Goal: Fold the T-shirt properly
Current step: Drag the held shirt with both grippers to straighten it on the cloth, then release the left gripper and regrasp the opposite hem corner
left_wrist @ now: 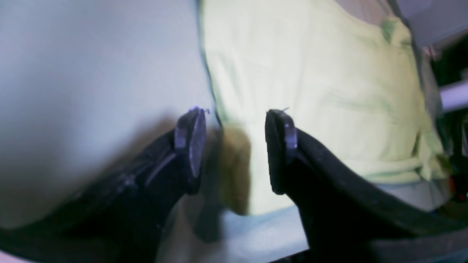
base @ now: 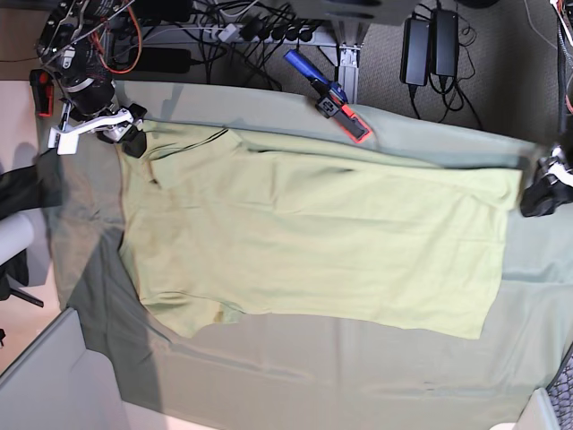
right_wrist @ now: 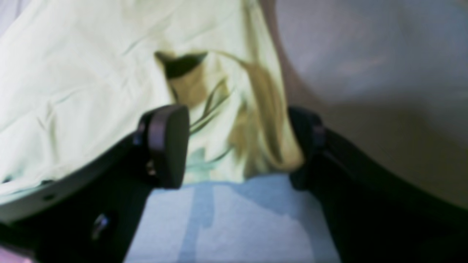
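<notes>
Both claws, left claw (left_wrist: 234,149) and right claw (right_wrist: 237,146), gape empty over T-shirt (base: 313,242) edges (lift away straight, avoid snagging)

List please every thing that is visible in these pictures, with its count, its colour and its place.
T-shirt: one, pale yellow-green, spread flat across the middle of the table cloth.
Table cloth: one, dull grey-green, under the T-shirt.
Tool: one, blue handle with a red-orange end, on the cloth's far edge.
Power adapters: two, black, on the floor behind the table.
Cables: several, mostly black, on the floor behind.
Left gripper: one, black, fingers apart over the shirt's edge.
Right gripper: one, black, fingers apart around bunched fabric.
</notes>
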### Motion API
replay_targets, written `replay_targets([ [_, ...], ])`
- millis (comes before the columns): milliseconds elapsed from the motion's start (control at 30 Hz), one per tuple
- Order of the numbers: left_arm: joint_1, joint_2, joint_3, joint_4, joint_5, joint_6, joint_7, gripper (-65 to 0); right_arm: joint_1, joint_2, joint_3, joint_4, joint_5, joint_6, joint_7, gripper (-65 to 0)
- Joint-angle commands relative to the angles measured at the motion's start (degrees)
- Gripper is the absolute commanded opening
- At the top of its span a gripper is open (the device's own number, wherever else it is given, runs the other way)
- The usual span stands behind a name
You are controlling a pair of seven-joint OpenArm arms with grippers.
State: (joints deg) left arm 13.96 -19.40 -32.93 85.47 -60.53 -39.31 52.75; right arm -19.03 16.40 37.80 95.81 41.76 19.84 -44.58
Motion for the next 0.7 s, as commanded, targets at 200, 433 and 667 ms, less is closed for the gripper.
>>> replay_targets([
  [200, -1.4, -3.5, -1.0, 3.1, -0.7, -0.7, -4.0, -26.1, 0.6, 2.9, 0.4, 1.2, -1.0, 1.0, 1.9, -24.5],
  [433, -8.2, -3.6, 6.2, 2.0, 8.0, -0.7, -8.9, -19.6, 0.6, 3.0, 0.4, 1.2, -1.1, 1.0, 2.4, -24.5],
  [667, -22.8, -3.7, 15.8, -11.8, 19.8, 2.3, -14.1, -19.6, 0.5, 3.0, 0.4, 1.2, -3.3, 0.9, 2.3, -24.5],
])
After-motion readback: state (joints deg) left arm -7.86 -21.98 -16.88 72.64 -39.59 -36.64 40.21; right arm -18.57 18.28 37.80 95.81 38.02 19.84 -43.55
